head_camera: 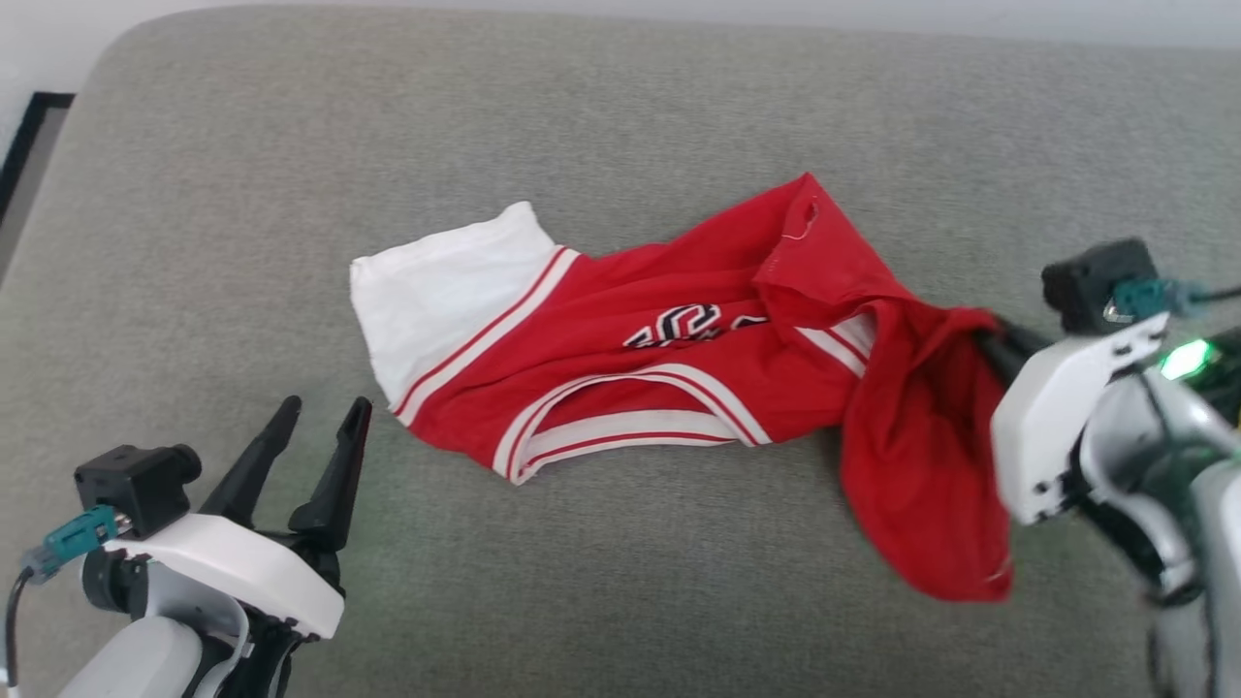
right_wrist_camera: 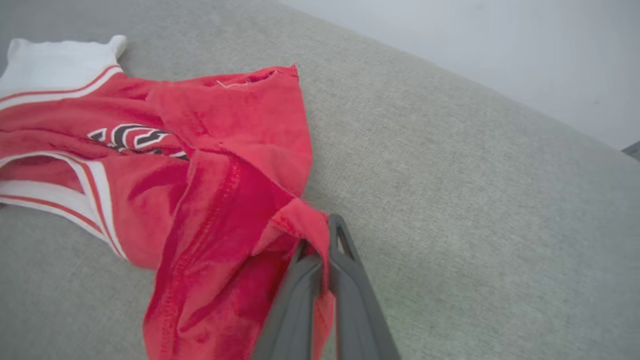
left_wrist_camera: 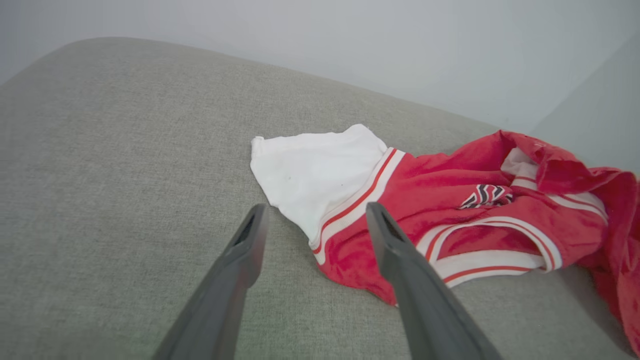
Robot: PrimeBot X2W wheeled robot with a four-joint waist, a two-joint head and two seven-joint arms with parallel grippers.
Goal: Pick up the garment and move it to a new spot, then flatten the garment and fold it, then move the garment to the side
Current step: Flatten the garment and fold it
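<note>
The garment (head_camera: 679, 359) lies crumpled on the grey cushion, a red jersey with a white sleeve (head_camera: 436, 291) at its left end and black lettering partly folded under. My right gripper (head_camera: 989, 344) is shut on the garment's red right edge, which hangs lifted from it; the right wrist view shows the fingers (right_wrist_camera: 345, 270) pinching a fold of red cloth (right_wrist_camera: 225, 200). My left gripper (head_camera: 325, 427) stands open at the lower left, short of the white sleeve (left_wrist_camera: 315, 170), nothing between its fingers (left_wrist_camera: 400, 250).
The grey fabric cushion (head_camera: 620, 116) spreads wide on all sides of the garment, with a rounded far edge. Behind it is a pale wall (left_wrist_camera: 400, 45). A dark frame edge (head_camera: 29, 136) shows at the far left.
</note>
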